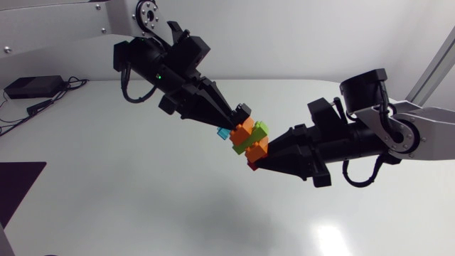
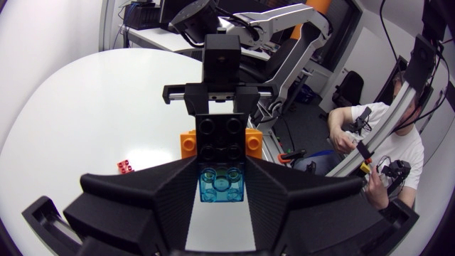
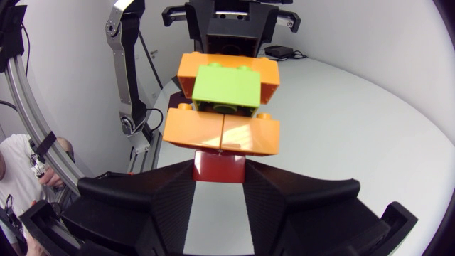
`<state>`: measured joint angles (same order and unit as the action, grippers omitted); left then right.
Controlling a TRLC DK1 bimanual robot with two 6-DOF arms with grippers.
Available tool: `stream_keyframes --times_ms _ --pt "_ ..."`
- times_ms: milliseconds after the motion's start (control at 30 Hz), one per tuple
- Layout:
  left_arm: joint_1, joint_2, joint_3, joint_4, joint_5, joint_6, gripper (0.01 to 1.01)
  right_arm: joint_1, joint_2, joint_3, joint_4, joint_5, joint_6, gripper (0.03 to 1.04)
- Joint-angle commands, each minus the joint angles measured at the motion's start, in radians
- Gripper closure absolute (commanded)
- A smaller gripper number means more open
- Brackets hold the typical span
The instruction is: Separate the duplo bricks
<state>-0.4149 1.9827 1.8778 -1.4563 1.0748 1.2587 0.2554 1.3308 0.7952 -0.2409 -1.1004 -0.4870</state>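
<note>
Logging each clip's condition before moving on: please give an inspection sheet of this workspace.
Surface: white table, glossy.
Job's things: duplo stack held in the air between both grippers; small red brick lying on the table.
Clutter: black box at the table's far edge.
Grippers: left gripper shut on blue brick; right gripper shut on red end brick.
Cables: lead beside the black box.
Surroundings: nothing seen reaching over the table.
</note>
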Motion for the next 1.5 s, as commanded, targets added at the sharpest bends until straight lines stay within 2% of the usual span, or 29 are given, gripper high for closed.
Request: stream_keyframes --times_ms 0,533,900,1233,1467 --pt "-0.015 0.024 0.029 -0.006 0.025 -0.004 0.767 -0.001 -0.013 -0.028 0.002 -0.024 -0.022 0.71" --pt "-0.022 0.011 -0.029 0.004 0.022 0.011 0.767 -0.008 -0.016 -0.036 0.002 -0.019 -0.036 0.71" --pt "-0.018 0.005 -0.103 0.016 0.014 0.044 0.767 -0.008 -0.012 -0.060 -0.001 0.002 -0.076 0.71" --pt "-0.021 -0.001 -0.301 0.145 -0.001 0.044 0.767 -0.005 0.064 -0.074 -0.034 0.043 -0.159 0.71" --pt "-0.033 0.004 -0.393 0.218 -0.016 0.042 0.767 0.041 0.119 -0.090 -0.035 0.096 -0.194 0.71"
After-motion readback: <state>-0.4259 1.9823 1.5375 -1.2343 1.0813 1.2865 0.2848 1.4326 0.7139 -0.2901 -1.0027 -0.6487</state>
